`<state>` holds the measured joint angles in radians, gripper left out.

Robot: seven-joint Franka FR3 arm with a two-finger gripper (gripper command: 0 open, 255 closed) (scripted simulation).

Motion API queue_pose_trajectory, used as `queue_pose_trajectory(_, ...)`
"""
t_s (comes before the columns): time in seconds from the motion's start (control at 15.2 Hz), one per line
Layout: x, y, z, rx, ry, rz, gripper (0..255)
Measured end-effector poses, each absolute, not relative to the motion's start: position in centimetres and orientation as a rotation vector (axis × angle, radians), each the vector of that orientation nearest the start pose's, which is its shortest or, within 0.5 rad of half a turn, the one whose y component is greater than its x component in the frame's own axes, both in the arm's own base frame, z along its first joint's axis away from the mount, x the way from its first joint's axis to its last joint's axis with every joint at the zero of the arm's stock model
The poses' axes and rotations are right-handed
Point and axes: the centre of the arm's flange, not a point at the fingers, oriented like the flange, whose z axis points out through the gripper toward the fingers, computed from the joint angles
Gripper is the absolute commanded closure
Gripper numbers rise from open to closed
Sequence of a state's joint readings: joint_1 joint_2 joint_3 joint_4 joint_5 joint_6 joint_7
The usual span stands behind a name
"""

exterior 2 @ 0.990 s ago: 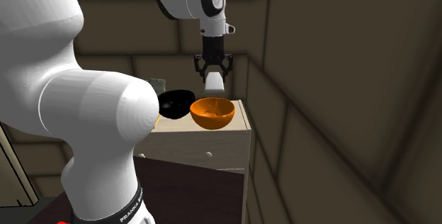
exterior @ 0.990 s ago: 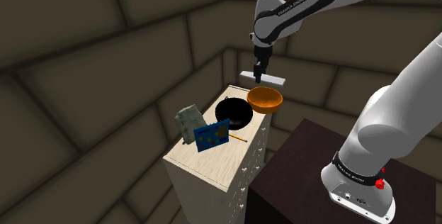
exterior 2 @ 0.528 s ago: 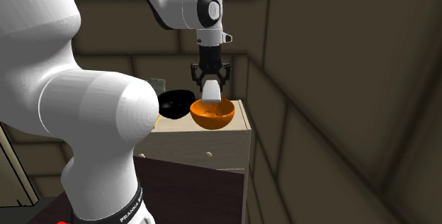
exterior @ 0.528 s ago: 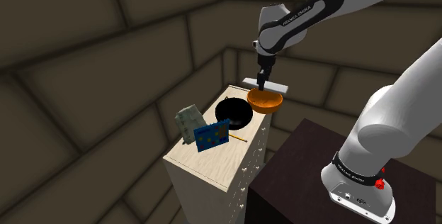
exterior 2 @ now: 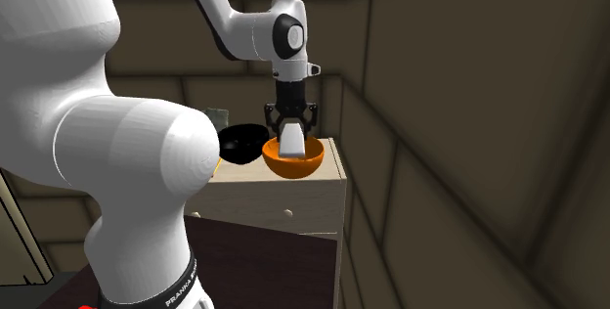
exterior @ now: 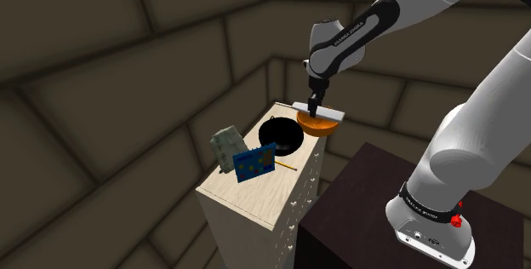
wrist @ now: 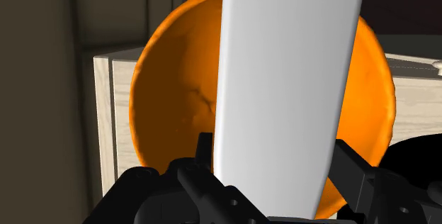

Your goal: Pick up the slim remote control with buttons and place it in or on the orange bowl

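Two black fingers [wrist: 198, 183] of my gripper [exterior: 313, 105] clasp the slim, plain white slab of a remote control [wrist: 283, 81] across its width, so the claw is closed on the remote control. It hangs level, directly over the mouth of the round orange bowl [exterior: 316, 126], and in the shoulder view it reaches roughly from rim to rim. In the second exterior view the remote control's near end sits inside the orange bowl's outline, just above the rim. I cannot tell whether it touches the bowl.

From the wrist camera I see the orange bowl's hollow on both sides of the white slab.

The orange bowl stands at one end of a pale wooden cabinet [exterior: 255, 195] with small drawer knobs down its front. A round black bowl [exterior: 279, 135] sits just beside the orange bowl. Farther from the orange bowl, past the black one, are a blue card with yellow dots [exterior: 254, 163], a grey-green box [exterior: 225, 148] and a thin yellow pencil [exterior: 286, 164].
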<state>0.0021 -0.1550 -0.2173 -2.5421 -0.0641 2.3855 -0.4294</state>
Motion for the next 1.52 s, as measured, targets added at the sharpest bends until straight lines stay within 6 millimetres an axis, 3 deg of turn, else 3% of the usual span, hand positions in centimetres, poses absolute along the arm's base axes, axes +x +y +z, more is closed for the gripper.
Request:
queue_pose_trajectory(0.4,43.3,-9.3,32.2,-3.123,-0.414,0.011,255)
queue_pose_trajectory(0.46,43.3,-9.3,32.2,-3.123,-0.414,0.011,0)
queue_pose_trajectory(0.86,43.3,-9.3,32.2,-3.123,-0.414,0.010,0)
queue_pose_trajectory(1.19,43.4,-9.2,36.7,-3.123,-0.414,0.008,0)
queue_pose_trajectory(1.52,43.4,-9.3,37.2,-3.123,-0.414,0.010,0)
